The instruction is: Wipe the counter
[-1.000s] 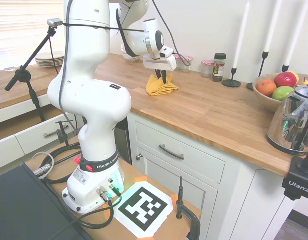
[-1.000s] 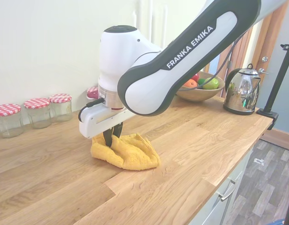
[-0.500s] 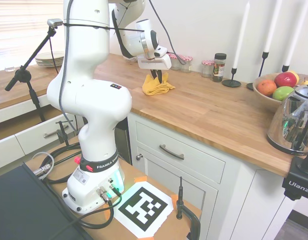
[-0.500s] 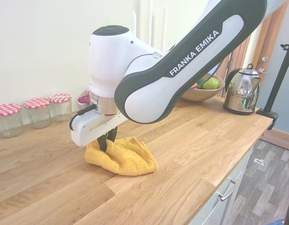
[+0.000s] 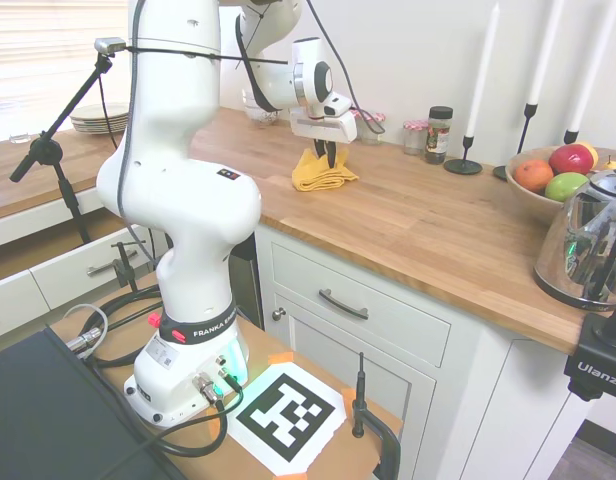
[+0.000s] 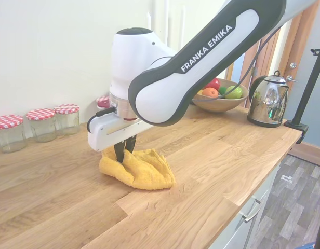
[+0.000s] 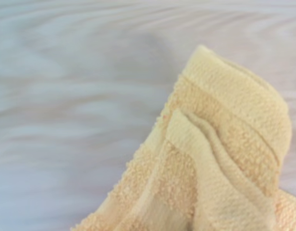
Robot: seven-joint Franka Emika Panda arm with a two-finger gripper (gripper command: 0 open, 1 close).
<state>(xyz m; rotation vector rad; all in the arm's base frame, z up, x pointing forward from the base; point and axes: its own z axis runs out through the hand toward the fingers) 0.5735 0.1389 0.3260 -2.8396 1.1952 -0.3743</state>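
The counter (image 5: 428, 225) (image 6: 212, 155) is a long brown wooden top over white cabinets. A crumpled yellow cloth (image 5: 323, 171) (image 6: 142, 168) lies bunched on it, and the wrist view shows its folds (image 7: 225, 159) close up over blurred wood. My gripper (image 5: 327, 154) (image 6: 124, 152) points straight down, with its dark fingers shut on the cloth's upper fold and pressing it onto the wood.
Red-lidded glass jars (image 6: 43, 123) stand along the wall behind the cloth. A spice jar (image 5: 439, 134), candlesticks (image 5: 464, 160), a fruit bowl (image 5: 548, 178) (image 6: 220, 99) and a steel kettle (image 5: 591, 245) (image 6: 267, 101) stand further along. Plates (image 5: 100, 118) sit at the far end.
The gripper and the cloth slid along the counter toward the plates, then came back toward the fruit bowl, close to where they were a second ago.
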